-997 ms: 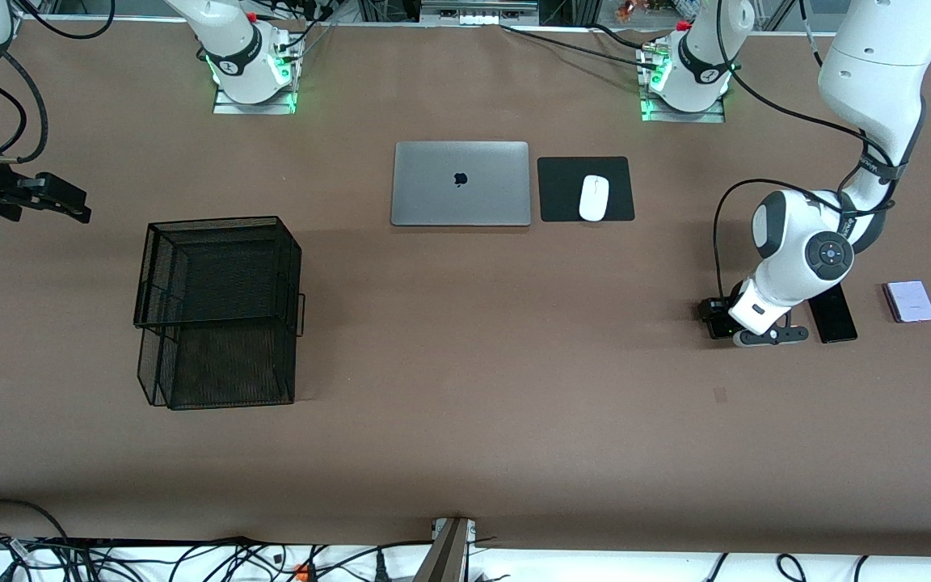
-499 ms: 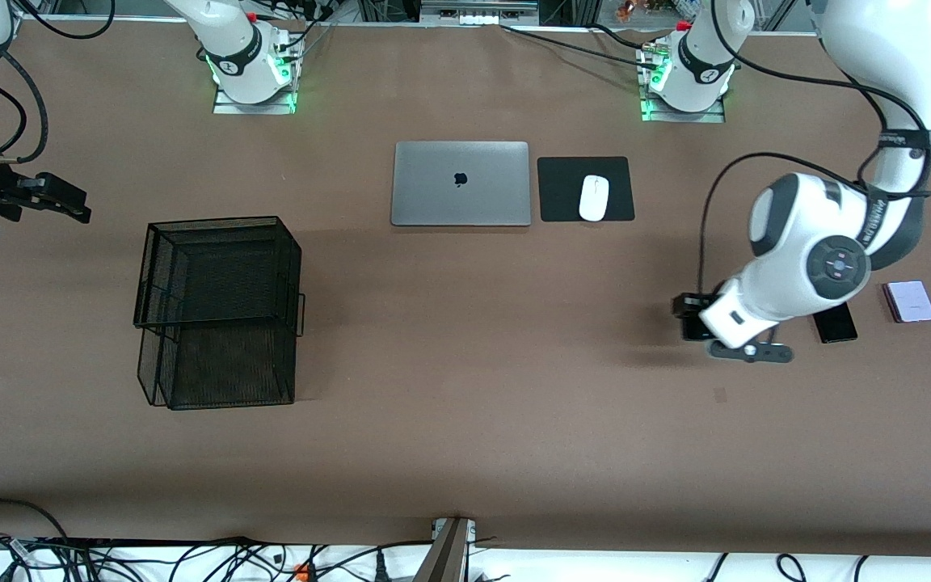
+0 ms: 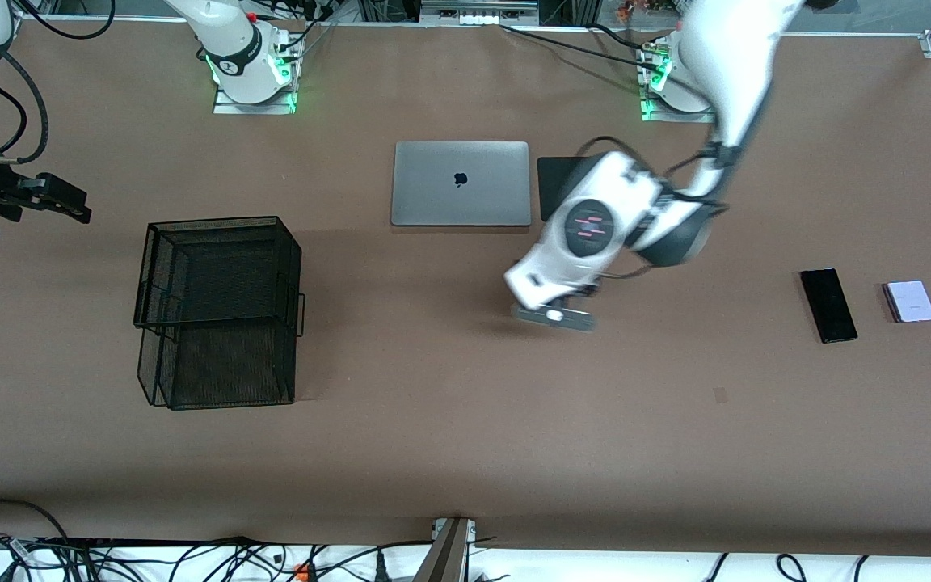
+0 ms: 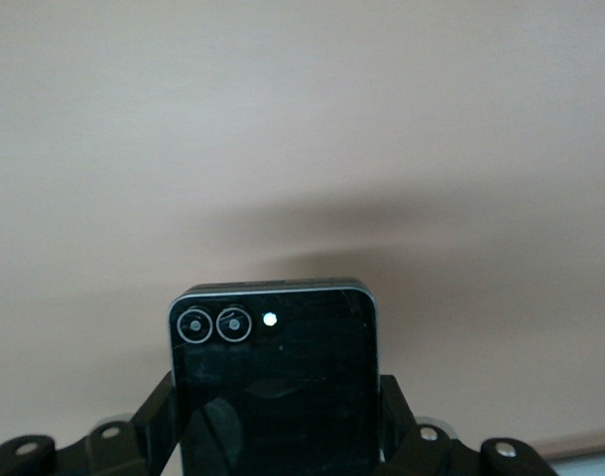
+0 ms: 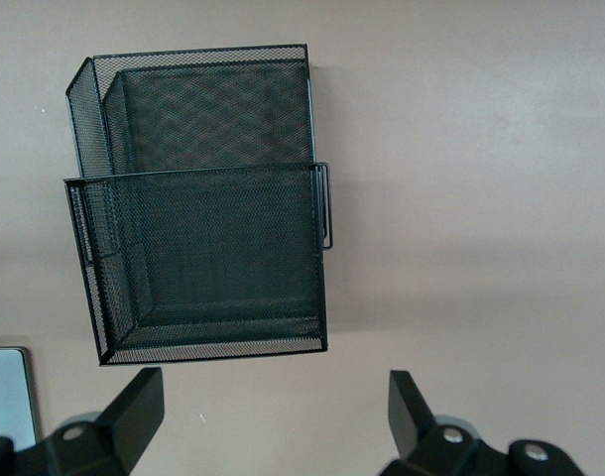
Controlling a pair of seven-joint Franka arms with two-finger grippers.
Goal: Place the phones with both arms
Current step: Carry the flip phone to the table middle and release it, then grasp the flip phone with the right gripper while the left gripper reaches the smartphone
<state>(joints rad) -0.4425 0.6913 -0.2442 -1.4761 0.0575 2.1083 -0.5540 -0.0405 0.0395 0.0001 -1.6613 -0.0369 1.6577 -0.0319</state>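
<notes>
My left gripper (image 3: 553, 309) is up in the air over the middle of the table, near the laptop, with the arm blurred. In the left wrist view it (image 4: 276, 421) is shut on the small squarish black phone (image 4: 273, 367), which shows two camera rings and a bright dot. The long slim black phone (image 3: 828, 305) and the pale lavender phone (image 3: 909, 301) lie side by side at the left arm's end of the table. My right gripper (image 3: 69, 206) waits open and empty at the right arm's end; its view shows its spread fingers (image 5: 134, 407) and the black wire-mesh basket.
A black wire-mesh basket (image 3: 223, 220) stands toward the right arm's end, also in the right wrist view (image 5: 193, 173). A closed grey laptop (image 3: 461, 183) lies mid-table near the bases. A black mouse pad (image 3: 550, 174) beside it is mostly covered by the left arm.
My left gripper has lifted the small black phone from beside the long phone and swung it fast toward the middle of the table. The right arm has not moved.
</notes>
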